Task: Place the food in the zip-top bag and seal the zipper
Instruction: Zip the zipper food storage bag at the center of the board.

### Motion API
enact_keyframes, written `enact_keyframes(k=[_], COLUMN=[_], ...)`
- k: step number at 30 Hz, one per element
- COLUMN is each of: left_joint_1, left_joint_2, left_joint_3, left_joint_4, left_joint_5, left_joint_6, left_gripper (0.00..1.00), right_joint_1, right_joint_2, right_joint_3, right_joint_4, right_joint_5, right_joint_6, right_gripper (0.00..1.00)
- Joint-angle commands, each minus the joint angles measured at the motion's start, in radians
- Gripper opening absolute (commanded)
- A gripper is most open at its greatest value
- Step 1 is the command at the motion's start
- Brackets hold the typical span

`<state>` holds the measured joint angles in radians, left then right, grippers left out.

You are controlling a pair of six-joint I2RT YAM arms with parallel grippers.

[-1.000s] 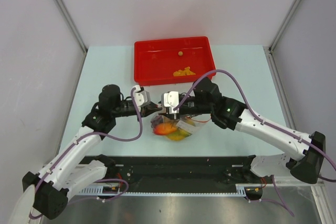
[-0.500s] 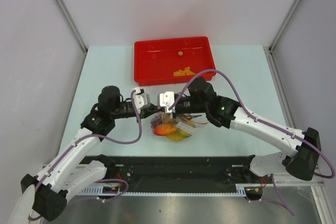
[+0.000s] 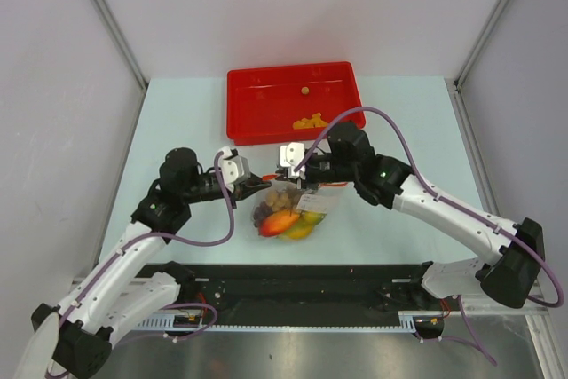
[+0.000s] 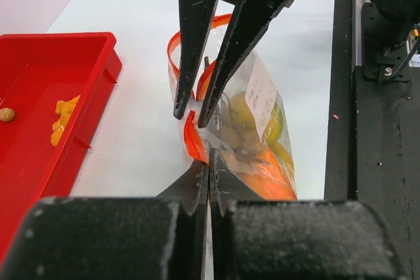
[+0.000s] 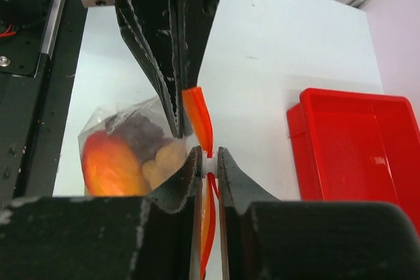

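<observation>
Zip-top bag (image 3: 306, 206), containing the food (image 3: 280, 222), on the table (image 3: 399, 122) between the two arms, near the red tray (image 3: 238, 117). The zipper (image 4: 190, 142) along its mouth is clamped by the left gripper (image 4: 209, 162). The right gripper (image 5: 209, 159) pinches the same strip just beside it, fingertips nearly meeting.

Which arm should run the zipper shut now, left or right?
Right, probably. The right gripper pinches what looks like a white slider on the zipper, so it could run along the mouth. The left gripper is shut on the strip, anchoring the bag.
</observation>
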<state>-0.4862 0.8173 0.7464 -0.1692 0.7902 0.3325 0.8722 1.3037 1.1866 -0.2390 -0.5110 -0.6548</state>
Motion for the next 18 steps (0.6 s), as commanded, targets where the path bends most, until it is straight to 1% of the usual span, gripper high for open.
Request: enact_keyframes(k=[1, 7, 13, 18], left_joint_1=[0.008, 0.031, 0.058, 0.074], left_joint_2=[-0.044, -0.059, -0.086, -0.115], left_joint_3=[0.033, 0.044, 0.042, 0.044], left_joint_4=[0.082, 0.083, 0.086, 0.073], left_joint_5=[0.026, 0.014, -0.039, -0.094], left_joint_6=[-0.038, -0.044, -0.075, -0.096], left_gripper=[0.00, 0.00, 0.00, 0.00], right_joint_1=[-0.030, -0.094, -0.189, -0.240], right_joint_2=[-0.035, -0.067, -0.099, -0.133], right_joint_3=[0.025, 0.024, 0.024, 0.010], right_joint_4=[-0.101, -0.222, -0.333, -0.417], right_joint_5=[0.040, 0.034, 0.003, -0.006], right_joint_6=[-0.016, -0.043, -0.074, -0.106], right_gripper=[0.00, 0.00, 0.00, 0.00])
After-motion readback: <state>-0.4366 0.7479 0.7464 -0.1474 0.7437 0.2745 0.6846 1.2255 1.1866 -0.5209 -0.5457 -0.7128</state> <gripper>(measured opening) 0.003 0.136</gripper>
